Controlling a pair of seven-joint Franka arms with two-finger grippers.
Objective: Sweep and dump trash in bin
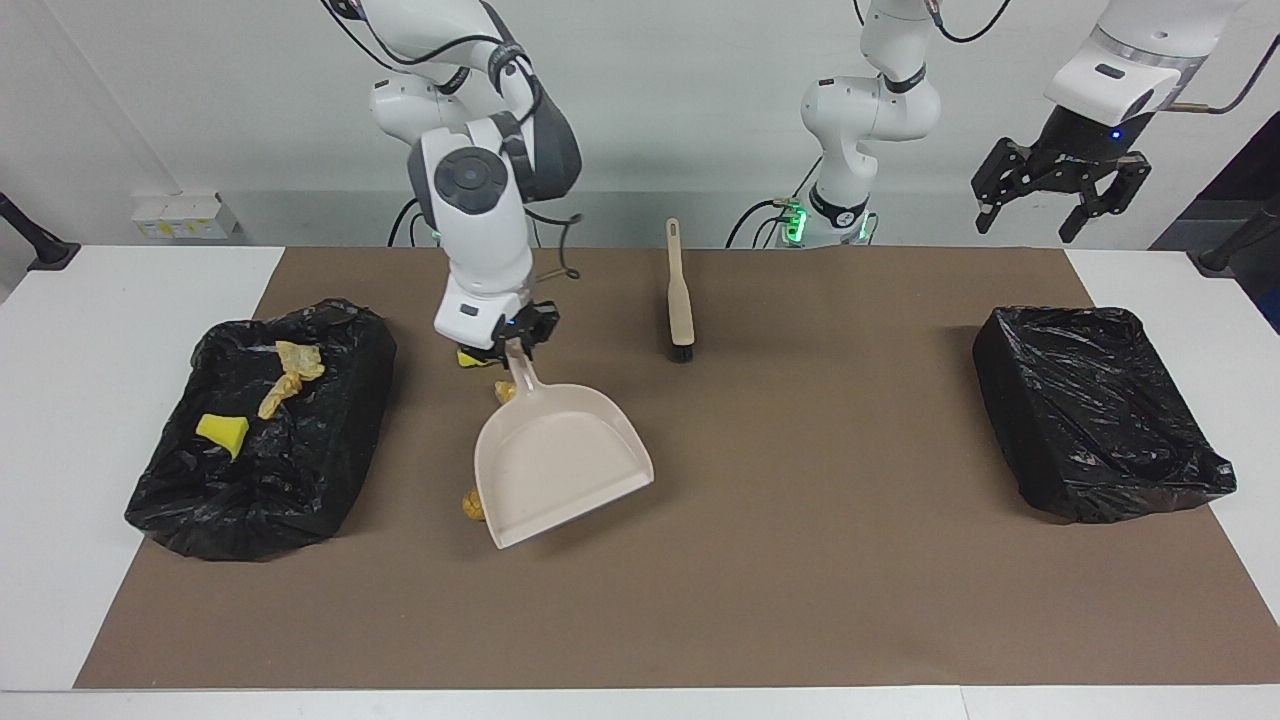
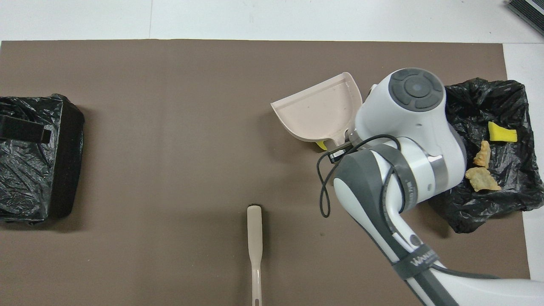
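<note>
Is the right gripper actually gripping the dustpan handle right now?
Touching. In the facing view the right gripper is shut on the top end of the dustpan handle, and the pan hangs tilted from it.

Both Franka arms are glossy white with rounded link shells. The right arm [image 1: 470, 190] has a dark grey band across its elbow joint and a dark grey round cap with concentric rings on its wrist housing [image 2: 416, 88]. A thin black cable [image 2: 325, 182] loops off it at 8 o'clock. Grey lettering marks a forearm band. Green lights glow at each base [image 1: 795, 215]. The left arm's black gripper mount carries a small blue light [image 1: 1113, 134].
</note>
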